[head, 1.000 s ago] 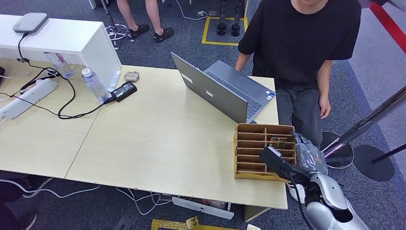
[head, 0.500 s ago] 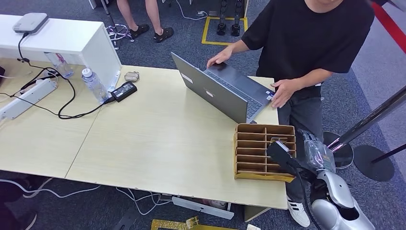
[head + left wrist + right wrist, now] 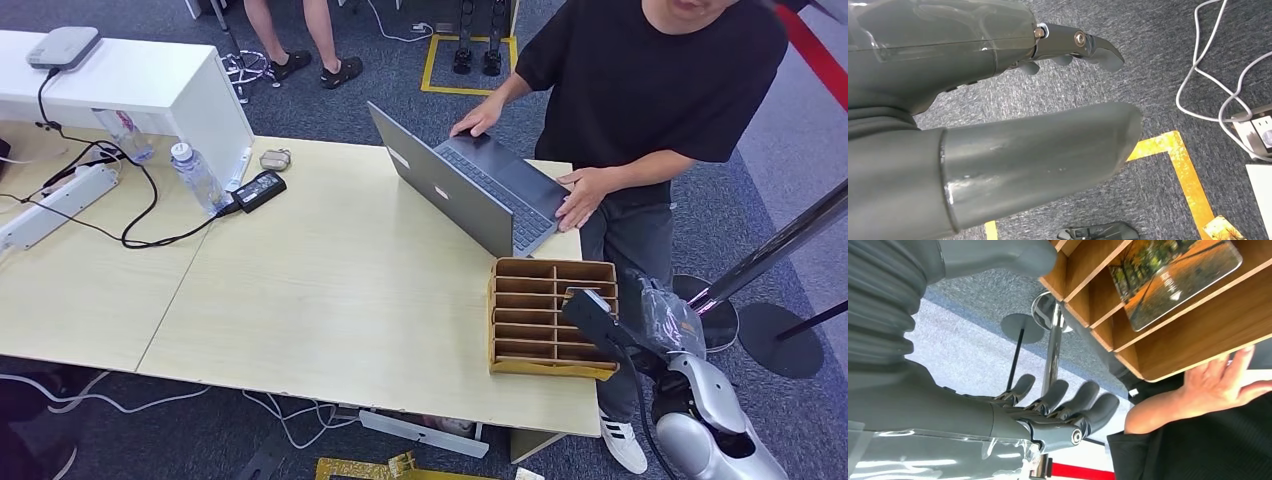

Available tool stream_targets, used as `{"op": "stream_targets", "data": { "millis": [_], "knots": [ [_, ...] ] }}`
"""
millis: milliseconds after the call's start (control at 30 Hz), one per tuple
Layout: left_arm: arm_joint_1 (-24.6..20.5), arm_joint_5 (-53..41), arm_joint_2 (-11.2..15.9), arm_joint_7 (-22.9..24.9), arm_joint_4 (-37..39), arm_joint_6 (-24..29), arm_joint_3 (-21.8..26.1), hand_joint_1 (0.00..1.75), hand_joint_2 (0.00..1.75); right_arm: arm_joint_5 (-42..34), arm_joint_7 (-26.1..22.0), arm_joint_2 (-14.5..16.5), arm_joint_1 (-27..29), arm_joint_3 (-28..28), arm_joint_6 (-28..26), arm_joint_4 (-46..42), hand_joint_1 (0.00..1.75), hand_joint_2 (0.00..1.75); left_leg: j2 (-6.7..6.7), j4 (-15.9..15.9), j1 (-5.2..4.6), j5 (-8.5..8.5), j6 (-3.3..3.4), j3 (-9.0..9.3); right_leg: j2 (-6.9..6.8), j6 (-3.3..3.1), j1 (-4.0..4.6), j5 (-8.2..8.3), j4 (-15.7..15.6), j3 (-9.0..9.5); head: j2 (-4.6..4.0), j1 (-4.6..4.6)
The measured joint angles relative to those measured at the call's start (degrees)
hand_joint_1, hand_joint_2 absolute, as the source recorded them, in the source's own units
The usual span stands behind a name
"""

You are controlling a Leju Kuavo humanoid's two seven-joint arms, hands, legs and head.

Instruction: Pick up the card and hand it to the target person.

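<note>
1. The right hand (image 3: 668, 322) hangs just beyond the right edge of the wooden rack (image 3: 520, 315), off the near right corner of the desk (image 3: 330, 290). In the right wrist view its fingers (image 3: 1068, 400) are spread, grasping nothing.
2. The card (image 3: 1175, 277), printed with an orange tree-lined scene, lies in a compartment on the right side of the rack, apart from the hand. From the head view the black wrist camera (image 3: 592, 312) covers that slot.
3. The left hand (image 3: 998, 100) hangs over grey carpet (image 3: 1148, 75) marked with yellow tape (image 3: 1188, 175); its thumb and fingers are apart, released and empty.
4. A person in a black shirt (image 3: 650, 80) stands at the far right of the desk, both hands on an open grey laptop (image 3: 470, 185).
5. At the far left of the desk stand a water bottle (image 3: 195, 178), a power strip (image 3: 55, 205) and a black adapter (image 3: 258, 190).
</note>
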Motion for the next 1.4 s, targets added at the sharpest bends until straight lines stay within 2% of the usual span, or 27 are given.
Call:
{"op": "stream_targets", "data": {
  "millis": [733,1400],
  "knots": [
    [0.0,-0.07,-0.1,0.21,0.0,-0.04,0.0,0.0,0.0,-0.77,-1.01,1.06,-0.74,1.88,-0.03,0.11,0.45,1.75,0.0,-0.01,0.0,0.0,0.0,-0.01,0.0,0.0,0.0,0.0,0.0,0.0,0.0,0.0],
    [-0.02,-0.24,-0.25,0.54,0.0,-0.09,0.0,0.0,0.0,-0.96,-2.63,4.6,-3.23,5.75,0.21,2.31,0.47,1.75,0.0,-0.01,0.0,0.0,0.0,-0.02,-0.01,0.0,0.0,0.0,0.01,0.0,0.0,-0.01]
  ]
}}
